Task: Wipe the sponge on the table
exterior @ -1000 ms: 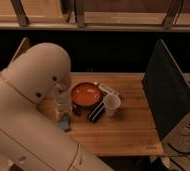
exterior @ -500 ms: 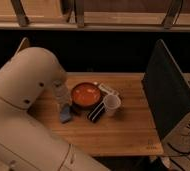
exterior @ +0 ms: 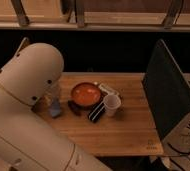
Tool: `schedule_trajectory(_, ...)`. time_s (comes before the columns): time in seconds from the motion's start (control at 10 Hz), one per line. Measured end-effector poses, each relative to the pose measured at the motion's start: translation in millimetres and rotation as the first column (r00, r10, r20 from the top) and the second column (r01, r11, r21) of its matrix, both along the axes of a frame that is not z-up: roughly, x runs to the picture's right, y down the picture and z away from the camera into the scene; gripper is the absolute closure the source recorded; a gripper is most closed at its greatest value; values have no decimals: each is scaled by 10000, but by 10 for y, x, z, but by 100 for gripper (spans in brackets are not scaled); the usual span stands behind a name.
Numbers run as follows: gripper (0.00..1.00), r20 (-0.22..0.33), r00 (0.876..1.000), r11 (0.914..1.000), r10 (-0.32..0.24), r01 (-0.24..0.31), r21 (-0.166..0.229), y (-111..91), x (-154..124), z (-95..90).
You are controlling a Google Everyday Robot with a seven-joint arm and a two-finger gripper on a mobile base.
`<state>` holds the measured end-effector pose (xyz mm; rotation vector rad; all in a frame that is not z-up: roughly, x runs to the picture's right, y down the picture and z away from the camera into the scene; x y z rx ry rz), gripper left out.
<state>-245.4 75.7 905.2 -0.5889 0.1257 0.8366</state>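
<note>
The small blue-grey sponge (exterior: 55,109) is held just above the light wooden table (exterior: 123,130), at its left side, just left of the orange bowl. My gripper (exterior: 53,99) holds the sponge from above and is shut on its top, keeping it just off the wood. The big white arm (exterior: 28,100) fills the left of the view and hides the table's left edge and front left corner.
An orange bowl (exterior: 85,93) stands mid-table with a dark red flat piece (exterior: 74,107) at its left rim. In front of it lie a black striped object (exterior: 96,113) and a white cup (exterior: 111,104). A dark upright panel (exterior: 169,95) stands at the right.
The gripper and the sponge have moved a little left and away above the table. The white arm has swung with them and its rounded upper part now stands higher in view.
</note>
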Motion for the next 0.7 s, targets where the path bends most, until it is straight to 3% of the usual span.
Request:
schedule_trajectory(0.3,100,928,9957,9956,-42,129,-931,511,-111,-186)
schedule_trajectory(0.5,100,1166,9931,9909,-97,252,-1323,741,-41,-291)
schedule_trajectory(0.7,100,943,9951,9879,-302,440,-1486,871,215,-354)
